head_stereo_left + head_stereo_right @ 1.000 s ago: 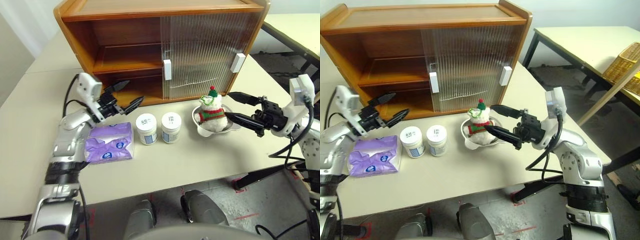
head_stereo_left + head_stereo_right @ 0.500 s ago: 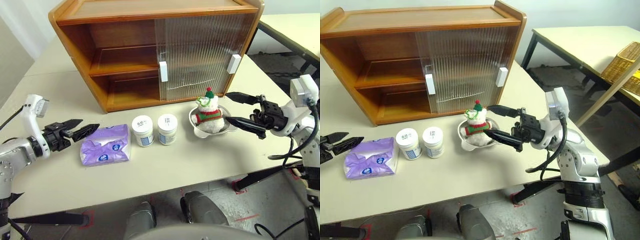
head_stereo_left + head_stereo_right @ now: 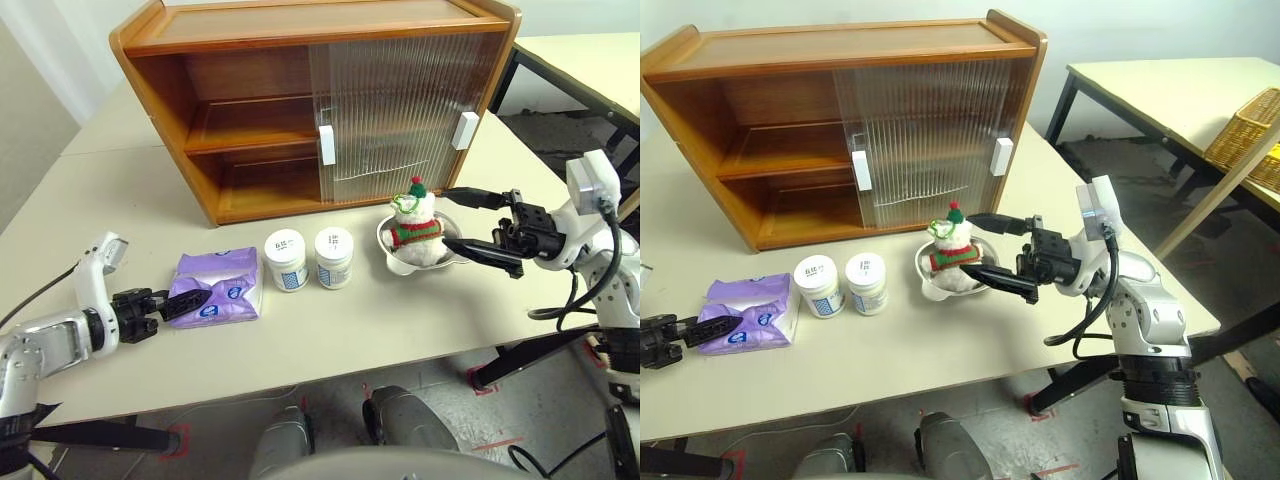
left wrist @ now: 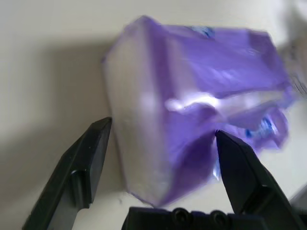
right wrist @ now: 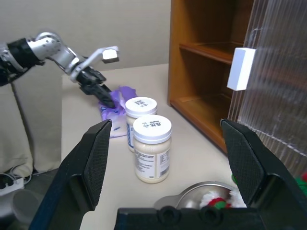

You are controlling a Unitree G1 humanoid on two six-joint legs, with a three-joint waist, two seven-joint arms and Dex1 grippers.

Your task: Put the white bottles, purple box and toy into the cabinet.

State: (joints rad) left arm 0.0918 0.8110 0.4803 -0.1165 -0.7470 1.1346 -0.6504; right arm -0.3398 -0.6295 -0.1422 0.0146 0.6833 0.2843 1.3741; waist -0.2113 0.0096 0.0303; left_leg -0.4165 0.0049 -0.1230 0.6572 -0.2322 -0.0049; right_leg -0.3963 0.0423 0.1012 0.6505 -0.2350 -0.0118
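The purple box (image 3: pixel 215 298) lies crinkled on the table, left of the two white bottles (image 3: pixel 286 260) (image 3: pixel 333 257). My left gripper (image 4: pixel 163 132) is low at the pack's left end, open, one finger on each side of that end. The toy (image 3: pixel 417 228) sits in a metal bowl to the right of the bottles. My right gripper (image 3: pixel 446 217) hovers open just right of the toy, pointing left, with nothing between its fingers. The cabinet (image 3: pixel 260 110) stands behind, both ribbed doors slid to the right half and the left half of its two shelves open.
The shallow metal bowl (image 3: pixel 445 262) holds the toy near the table's right side. The table's front edge (image 3: pixel 300 375) runs close below the objects. A second table (image 3: pixel 1160 80) and a wicker basket (image 3: pixel 1245 125) stand off to the right.
My left arm has swung from the cabinet's open shelf back and down to the pack's left end, fingers now straddling it. The right arm has held still.
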